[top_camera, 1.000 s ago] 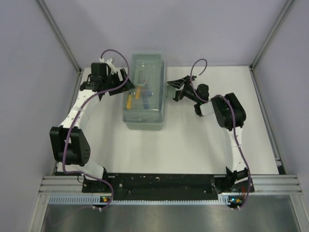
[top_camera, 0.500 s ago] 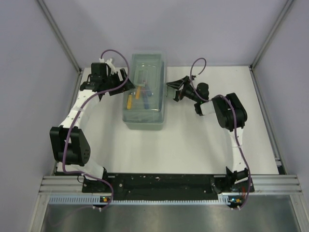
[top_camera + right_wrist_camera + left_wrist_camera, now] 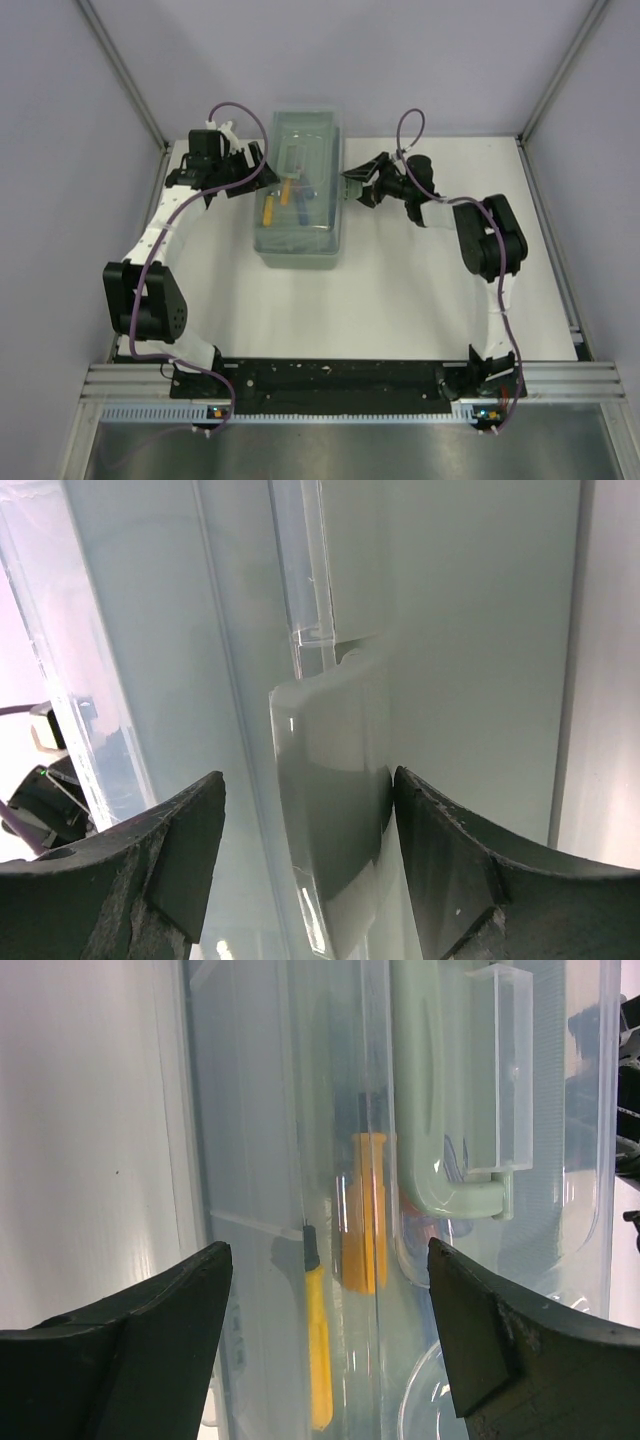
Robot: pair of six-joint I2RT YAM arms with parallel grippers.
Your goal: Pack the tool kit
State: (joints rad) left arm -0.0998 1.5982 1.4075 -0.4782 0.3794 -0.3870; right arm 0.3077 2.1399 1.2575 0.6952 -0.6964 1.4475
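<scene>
Since the earlier frame the right gripper (image 3: 350, 188) has turned and closed a little at the right side of the sage-green plastic toolbox with translucent lid (image 3: 298, 205), which lies on the white table (image 3: 400, 290) with its long axis running near to far. In the wrist views are seen its pale-green latch (image 3: 330, 790) between the parted right fingers (image 3: 130, 870), and yellow-handled tools (image 3: 318, 1350) inside, beyond the wide-spread left gripper (image 3: 330, 1260).

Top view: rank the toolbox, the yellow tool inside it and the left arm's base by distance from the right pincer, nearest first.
1. toolbox: its side wall is right at the right pincer.
2. yellow tool: inside the box, toward the side away from that pincer.
3. left arm's base: at the table's near edge, clearly farthest.
</scene>
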